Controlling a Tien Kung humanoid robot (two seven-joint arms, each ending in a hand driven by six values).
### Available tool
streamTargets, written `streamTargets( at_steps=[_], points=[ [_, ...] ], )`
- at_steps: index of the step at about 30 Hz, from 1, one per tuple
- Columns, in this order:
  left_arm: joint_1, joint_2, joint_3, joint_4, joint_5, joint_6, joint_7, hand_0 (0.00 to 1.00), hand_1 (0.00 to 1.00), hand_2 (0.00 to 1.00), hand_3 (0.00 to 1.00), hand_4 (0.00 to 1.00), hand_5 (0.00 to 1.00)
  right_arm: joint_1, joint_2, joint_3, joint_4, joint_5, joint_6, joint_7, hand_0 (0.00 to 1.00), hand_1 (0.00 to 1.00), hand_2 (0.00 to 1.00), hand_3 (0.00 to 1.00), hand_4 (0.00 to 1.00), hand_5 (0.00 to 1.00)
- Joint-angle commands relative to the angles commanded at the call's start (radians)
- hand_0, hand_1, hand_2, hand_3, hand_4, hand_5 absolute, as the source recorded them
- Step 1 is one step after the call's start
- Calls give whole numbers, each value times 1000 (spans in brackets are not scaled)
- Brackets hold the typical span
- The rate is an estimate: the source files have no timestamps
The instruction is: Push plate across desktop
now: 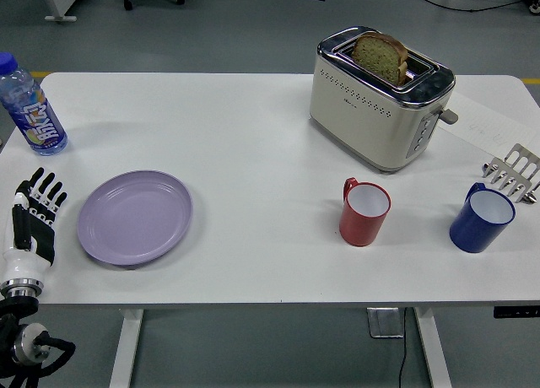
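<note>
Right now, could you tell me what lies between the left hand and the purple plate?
Nothing: the head view shows only bare table between left hand and purple plate.

Even, bright overhead light falls on the white bench (pixel 253 152), which looks nearly washed out. Shadows are soft and short, lying just under the toaster (pixel 380 101) and mugs. A faint sheen shows on the purple plate (pixel 135 217). Focus is sharp throughout; the edges bow slightly.
</note>
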Motion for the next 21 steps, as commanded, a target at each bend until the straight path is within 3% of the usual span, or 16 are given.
streamTargets(
  at_steps=[21],
  points=[
    [-10, -10, 82, 4, -48, 0, -19, 886, 904, 927, 902, 504, 998, 9, 0, 1, 0, -3, 0, 0, 632, 563, 658, 612, 167, 316]
  ],
)
